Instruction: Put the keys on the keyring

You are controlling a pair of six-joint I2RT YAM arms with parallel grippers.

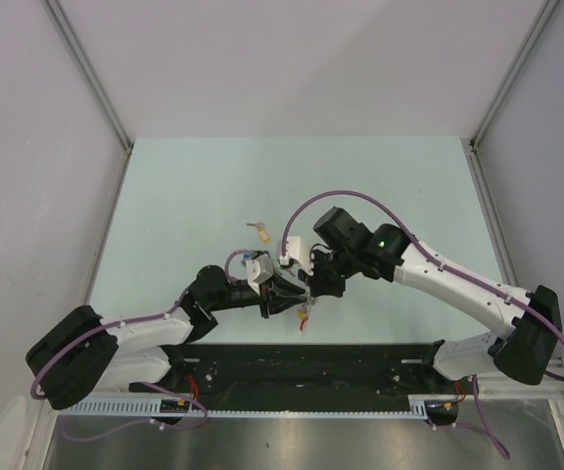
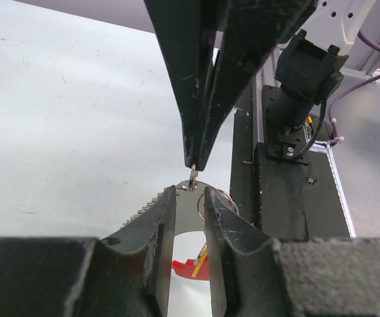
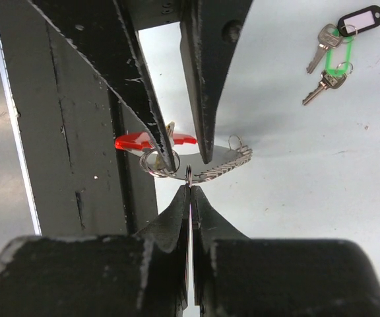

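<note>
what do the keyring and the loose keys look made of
The keyring: shiny silver toothed part, likely metal; matte red arc, probably plastic. The keys: dull silver blades, likely metal; glossy green and black tags, probably plastic.

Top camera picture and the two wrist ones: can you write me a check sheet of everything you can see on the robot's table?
Surface: pale green table, lightly scuffed.
Job's things: keyring, with a red arc and a toothed silver part, sits between the two end effectors; two keys with black and green tags lie apart from it on the table.
Clutter: nothing seen.
End effectors: left end effector seems to be closing on the keyring's silver part; right end effector is shut on a thin wire loop right beside it.
Cables: purple cables arch over both arms.
Surroundings: pale walls; black rail along the near edge.
</note>
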